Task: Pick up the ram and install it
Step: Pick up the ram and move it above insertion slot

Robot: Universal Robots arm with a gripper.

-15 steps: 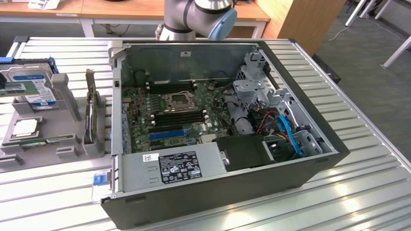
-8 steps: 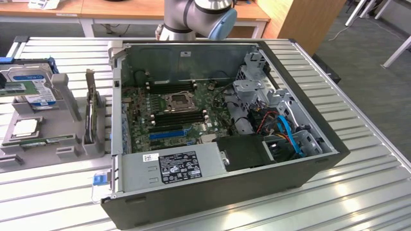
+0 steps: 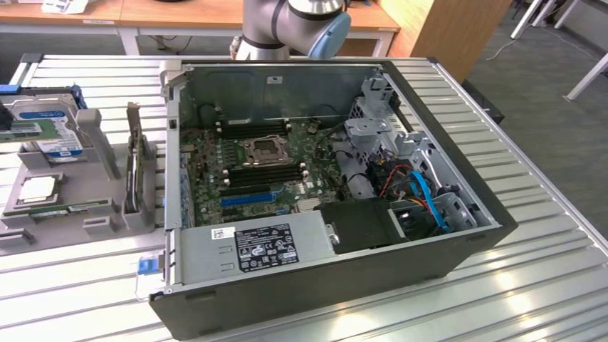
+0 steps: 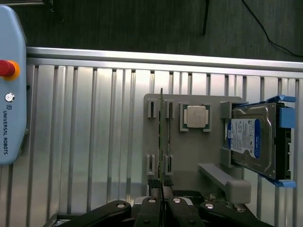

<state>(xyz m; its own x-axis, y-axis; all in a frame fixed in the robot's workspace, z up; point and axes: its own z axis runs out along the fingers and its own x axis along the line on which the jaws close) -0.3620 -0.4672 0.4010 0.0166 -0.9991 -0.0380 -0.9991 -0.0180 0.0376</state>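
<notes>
The ram [image 3: 63,209] is a thin green stick held in my gripper above a grey holder tray [image 3: 90,182] at the exterior view's left, beside the open computer case [image 3: 332,214]. From the wrist view the ram [image 4: 161,137] appears as a thin edge-on line above the tray's slot posts. My gripper [image 4: 161,190] hangs over the tray, shut, its black fingers meeting on the ram's near end. Black memory slots [image 3: 266,172] flank the processor socket [image 3: 263,149] on the motherboard.
On the tray are a silver processor chip [image 4: 196,117], a hard drive [image 4: 253,137] in a blue bracket and a dark card with a metal bracket [image 3: 133,167]. A teach pendant [image 4: 9,85] lies on the slatted table [image 4: 94,132]. The arm's upper part [image 3: 295,21] rises behind the case.
</notes>
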